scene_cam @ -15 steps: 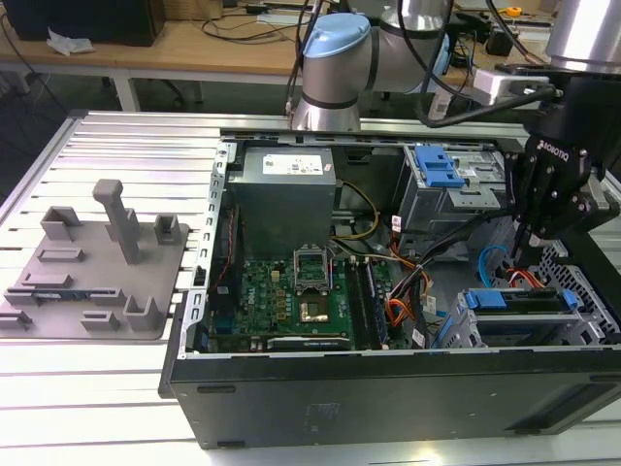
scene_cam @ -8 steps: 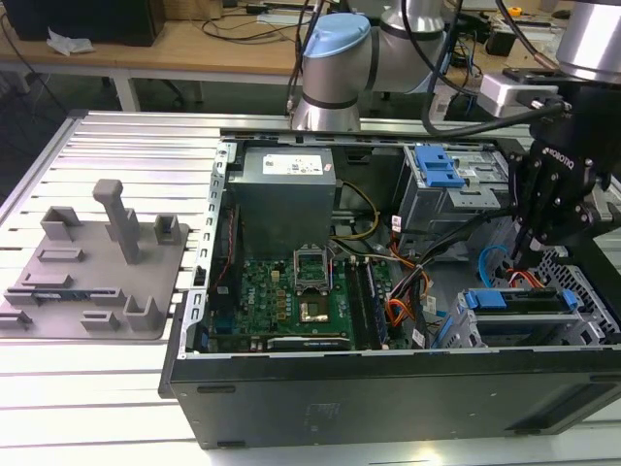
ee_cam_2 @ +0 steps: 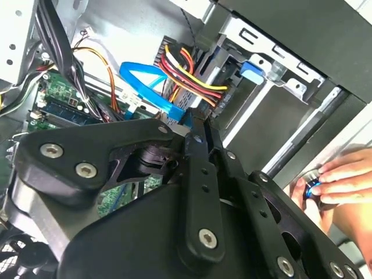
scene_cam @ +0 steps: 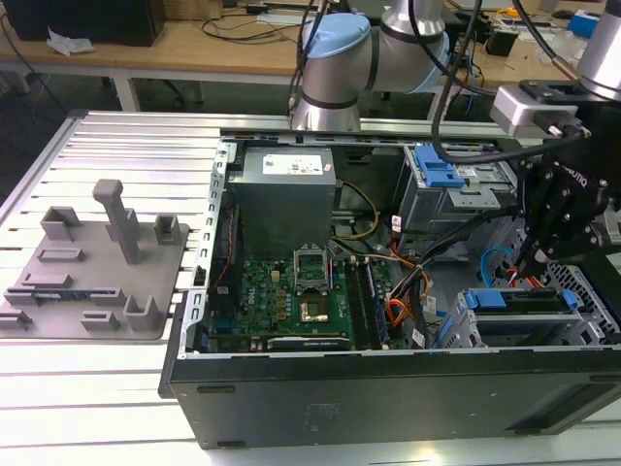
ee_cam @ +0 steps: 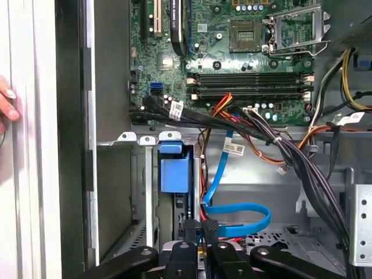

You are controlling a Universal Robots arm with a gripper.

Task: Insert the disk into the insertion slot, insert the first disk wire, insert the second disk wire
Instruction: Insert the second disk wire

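The disk, framed by its blue caddy, sits inside the silver insertion slot at the exterior view's right. My gripper hangs just above the disk's inner end. In both wrist views the fingers stand close together around the plug of a blue flat wire at the disk's back, gripper. A red, yellow and black wire bundle runs into the disk's back end beside the blue wire. The caddy's blue tab shows at the slot's mouth.
A person's hands hold a small object outside the case. The motherboard, power supply and a grey bay with a blue latch fill the case. Thick black cables cross nearby. A grey fixture plate lies outside.
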